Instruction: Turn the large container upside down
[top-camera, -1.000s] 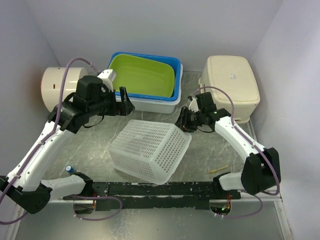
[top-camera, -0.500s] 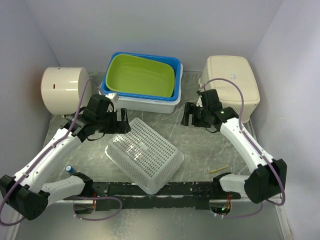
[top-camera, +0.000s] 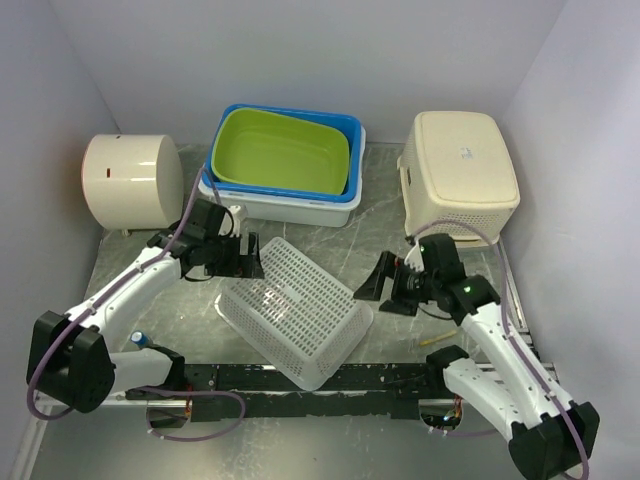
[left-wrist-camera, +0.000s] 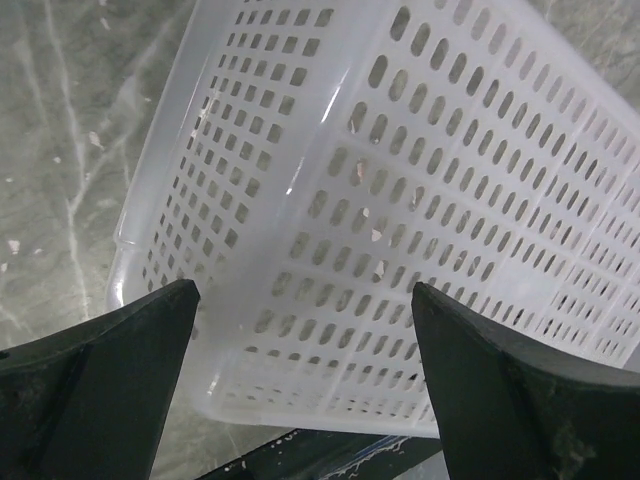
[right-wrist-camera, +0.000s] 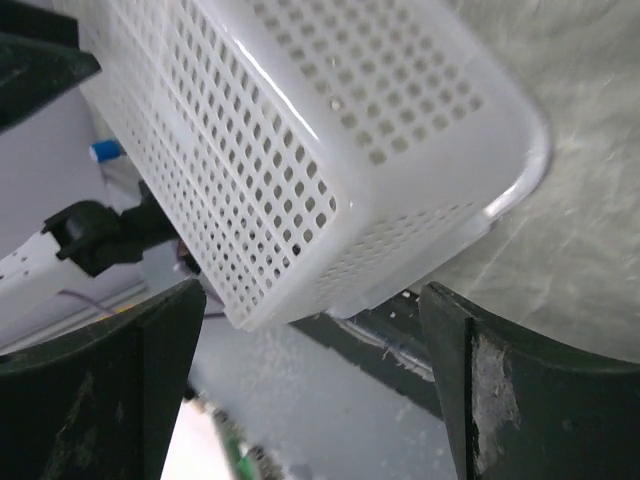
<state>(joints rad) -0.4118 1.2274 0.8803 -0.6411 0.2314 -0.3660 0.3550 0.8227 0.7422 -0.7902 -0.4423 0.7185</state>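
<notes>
The large container, a white perforated basket (top-camera: 295, 310), lies bottom up on the table, its near corner over the black base rail. My left gripper (top-camera: 245, 258) is open just off its far left corner; in the left wrist view the basket (left-wrist-camera: 400, 200) fills the frame beyond the spread fingers (left-wrist-camera: 120, 380) of the left gripper (left-wrist-camera: 305, 295). My right gripper (top-camera: 378, 285) is open and stands apart from the basket's right side. The right wrist view shows the basket's corner (right-wrist-camera: 300, 130) ahead of the right gripper (right-wrist-camera: 312, 300), untouched.
A green tub nested in blue and white tubs (top-camera: 285, 150) sits at the back. An upturned beige basket (top-camera: 462, 170) is at the back right, a cream cylinder (top-camera: 130, 180) at the back left. A small yellow stick (top-camera: 437, 340) lies near the right base.
The basket went from tilted in the air to lying bottom up on the table. My right gripper opened and drew back toward the near right. The left arm came down and nearer.
</notes>
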